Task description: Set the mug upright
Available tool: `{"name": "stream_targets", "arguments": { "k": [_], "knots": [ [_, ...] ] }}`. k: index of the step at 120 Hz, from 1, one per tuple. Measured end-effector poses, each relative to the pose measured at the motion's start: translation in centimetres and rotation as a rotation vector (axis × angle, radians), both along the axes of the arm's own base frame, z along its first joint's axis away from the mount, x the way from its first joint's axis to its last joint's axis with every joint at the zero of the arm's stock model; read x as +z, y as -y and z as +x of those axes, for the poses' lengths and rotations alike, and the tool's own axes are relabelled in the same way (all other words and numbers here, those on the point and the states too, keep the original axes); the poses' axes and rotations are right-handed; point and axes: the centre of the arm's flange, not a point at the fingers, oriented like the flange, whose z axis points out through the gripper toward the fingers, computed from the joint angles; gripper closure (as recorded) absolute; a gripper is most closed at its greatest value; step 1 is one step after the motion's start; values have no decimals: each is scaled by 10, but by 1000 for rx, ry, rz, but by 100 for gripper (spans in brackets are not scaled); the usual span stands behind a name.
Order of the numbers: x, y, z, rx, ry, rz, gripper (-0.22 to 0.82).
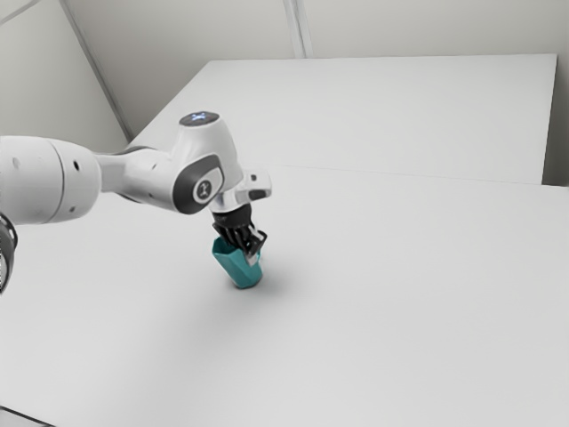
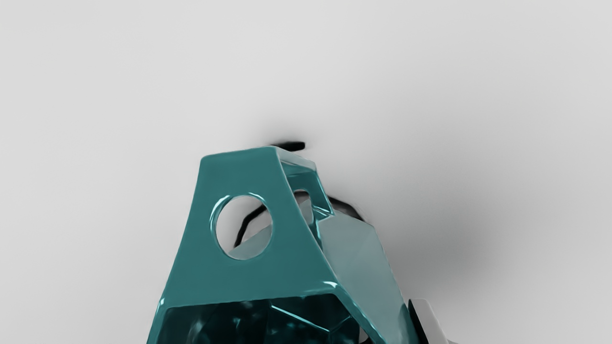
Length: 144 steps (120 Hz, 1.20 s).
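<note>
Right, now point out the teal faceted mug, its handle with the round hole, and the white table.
Teal faceted mug (image 1: pixel 234 265): exterior view, on its outer side wall.
Handle with the round hole (image 2: pixel 239 174): wrist view, on the flat face beside the hole.
White table (image 1: pixel 400 302): exterior view, on its flat top.

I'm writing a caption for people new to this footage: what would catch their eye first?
Probably the teal mug, leaning on the pale table with its mouth toward the exterior view's left. Next, the white arm, reaching in from that view's left, its black gripper at the mug's rim. In the wrist view, a round hole through the mug's teal handle stands out.
</note>
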Motion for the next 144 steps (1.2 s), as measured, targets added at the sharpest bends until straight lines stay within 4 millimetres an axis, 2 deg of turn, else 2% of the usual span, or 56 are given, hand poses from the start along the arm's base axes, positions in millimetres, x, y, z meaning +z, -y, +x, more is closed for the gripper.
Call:
{"name": "stream_targets", "arguments": {
  "k": [14, 32, 48, 61, 77, 93, 102, 111, 121, 144],
  "knots": [
    [-6, 0, 1, 9, -6, 3, 74],
    [1, 1, 2, 12, 10, 7, 40],
    [26, 1, 5, 16, 54, 5, 21],
    [60, 7, 17, 19, 96, -8, 13],
    [110, 6, 40, 39, 126, -32, 7],
    [148, -20, 76, 86, 115, -47, 4],
    [171, -31, 82, 97, 107, -47, 3],
    [196, -30, 79, 89, 105, -45, 2],
    [206, -26, 74, 78, 83, -41, 1],
    [208, -31, 66, 69, 38, -36, 0]
  ]
}}
